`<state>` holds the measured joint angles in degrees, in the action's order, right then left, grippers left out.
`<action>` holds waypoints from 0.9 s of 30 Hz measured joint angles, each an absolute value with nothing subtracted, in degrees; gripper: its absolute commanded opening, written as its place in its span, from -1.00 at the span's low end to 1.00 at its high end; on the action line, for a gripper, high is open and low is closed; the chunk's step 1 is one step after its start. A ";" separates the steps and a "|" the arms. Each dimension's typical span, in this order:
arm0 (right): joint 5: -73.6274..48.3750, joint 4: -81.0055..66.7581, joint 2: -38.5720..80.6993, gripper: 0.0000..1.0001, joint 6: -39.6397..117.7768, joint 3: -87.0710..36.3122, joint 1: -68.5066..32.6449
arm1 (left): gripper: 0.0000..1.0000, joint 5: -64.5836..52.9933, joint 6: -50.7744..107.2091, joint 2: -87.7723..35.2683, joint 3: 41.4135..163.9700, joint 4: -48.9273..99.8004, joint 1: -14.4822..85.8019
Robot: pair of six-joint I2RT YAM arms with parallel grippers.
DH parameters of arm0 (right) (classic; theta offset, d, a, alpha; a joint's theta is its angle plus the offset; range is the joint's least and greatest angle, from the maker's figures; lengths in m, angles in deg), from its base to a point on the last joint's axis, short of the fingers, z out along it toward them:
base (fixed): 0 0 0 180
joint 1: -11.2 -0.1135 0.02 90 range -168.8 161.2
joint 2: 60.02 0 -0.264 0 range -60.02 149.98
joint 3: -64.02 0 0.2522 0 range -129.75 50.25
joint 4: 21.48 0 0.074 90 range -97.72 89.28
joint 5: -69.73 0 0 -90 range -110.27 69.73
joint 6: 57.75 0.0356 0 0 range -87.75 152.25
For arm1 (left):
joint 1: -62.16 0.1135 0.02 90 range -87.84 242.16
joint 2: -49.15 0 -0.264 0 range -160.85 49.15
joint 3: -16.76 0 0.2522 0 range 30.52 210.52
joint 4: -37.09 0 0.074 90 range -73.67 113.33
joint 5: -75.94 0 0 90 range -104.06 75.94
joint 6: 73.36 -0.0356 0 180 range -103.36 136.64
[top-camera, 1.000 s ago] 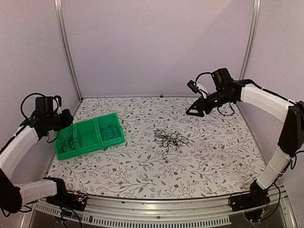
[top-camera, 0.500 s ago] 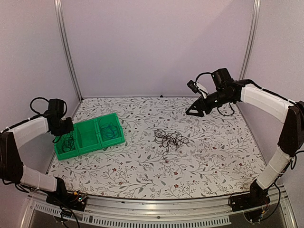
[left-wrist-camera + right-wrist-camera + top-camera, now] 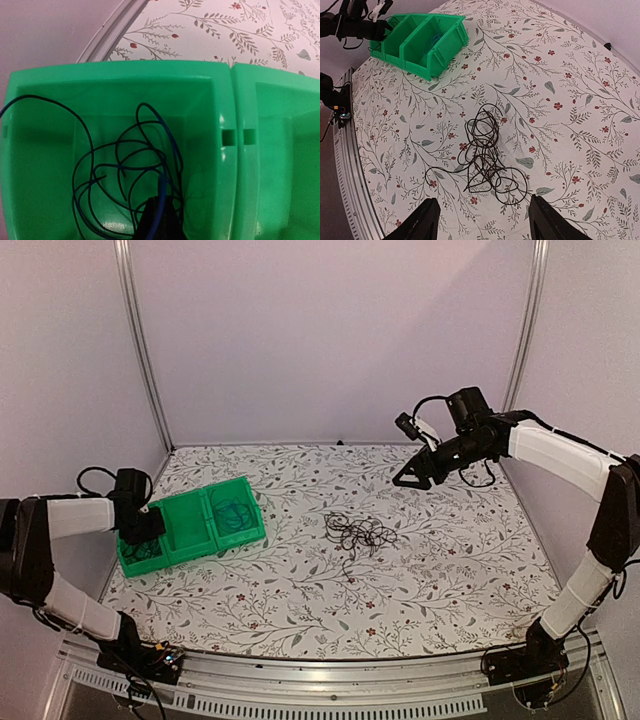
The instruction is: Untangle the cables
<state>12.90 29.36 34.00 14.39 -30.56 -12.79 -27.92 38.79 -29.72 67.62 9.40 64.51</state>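
Left wrist view looks down into an end compartment of the green bin (image 3: 225, 95), where the blue cable (image 3: 171, 142) lies in loose loops. The left gripper (image 3: 157, 217) sits low inside, its fingertips seemingly pinched together on one strand (only a dark tip shows), probably so the wire settles within the walls. A second coil (image 3: 235, 515) rests in the compartment at the bin's other end. The black cables (image 3: 358, 533) lie knotted in the middle of the table (image 3: 450, 570), well apart from the bin. The right gripper (image 3: 408, 478), fingers spread, hovers beyond them, likely so its camera frames the tangle.
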 measured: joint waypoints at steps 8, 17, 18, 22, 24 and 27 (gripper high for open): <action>12.92 29.34 34.00 0.30 14.41 -30.56 -12.79 | -0.68 -26.44 39.40 -29.67 67.93 8.09 64.16; 12.99 29.30 34.00 0.31 14.41 -30.56 -12.79 | -0.23 -24.21 43.60 -18.85 75.78 -4.26 62.96; 13.03 29.27 34.00 0.31 14.41 -30.56 -12.79 | -0.19 -23.49 44.41 -17.41 76.43 -5.49 62.87; 13.21 29.19 34.00 0.31 14.43 -30.58 -12.79 | -0.10 -21.89 47.64 -13.41 78.23 -11.04 61.75; 13.34 29.14 34.00 0.31 14.43 -30.71 -12.79 | -0.09 -21.78 48.93 -12.56 79.25 -13.88 61.43; 13.64 29.12 34.00 0.31 14.50 -31.11 -12.79 | -0.08 -22.46 49.83 -12.25 81.59 -17.51 61.41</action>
